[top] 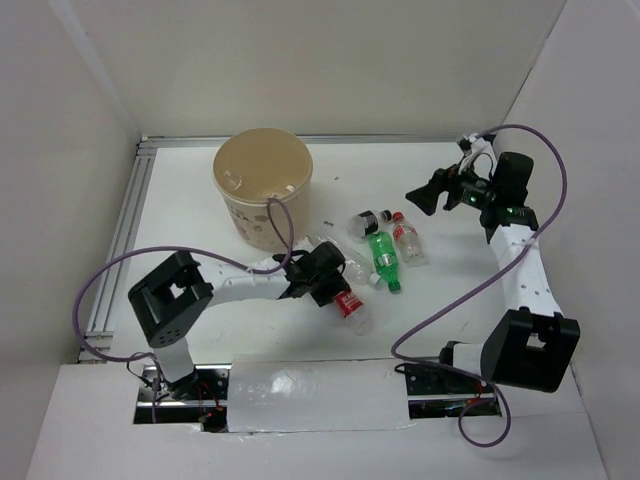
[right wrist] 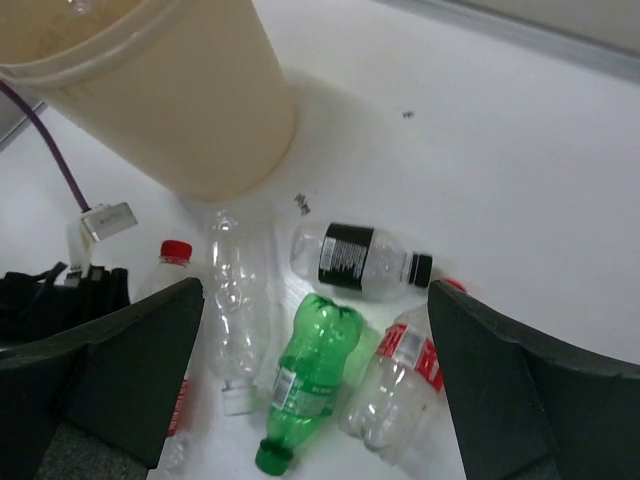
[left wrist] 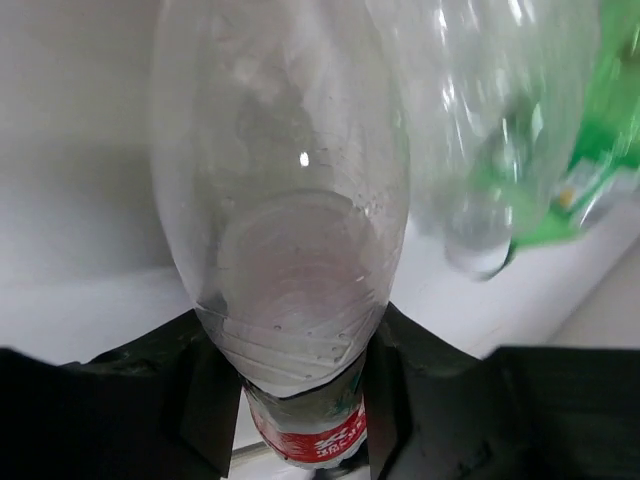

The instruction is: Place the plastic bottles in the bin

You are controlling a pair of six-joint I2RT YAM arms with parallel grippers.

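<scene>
Your left fingers point(left wrist: 130, 400) clamp clear bottle point(left wrist: 290, 230): light, thin-walled, slippery, crushable; squeeze gently at mid-body. Your right fingers point(right wrist: 520, 390) wide apart, empty.

Bottles point(top: 383, 252) just right of and before the bin point(top: 262, 222)

white table point(top: 180, 205) | aluminium rail point(top: 120, 235) along left edge | white walls point(top: 330, 60) behind | dark speck point(right wrist: 407, 114) on table
</scene>
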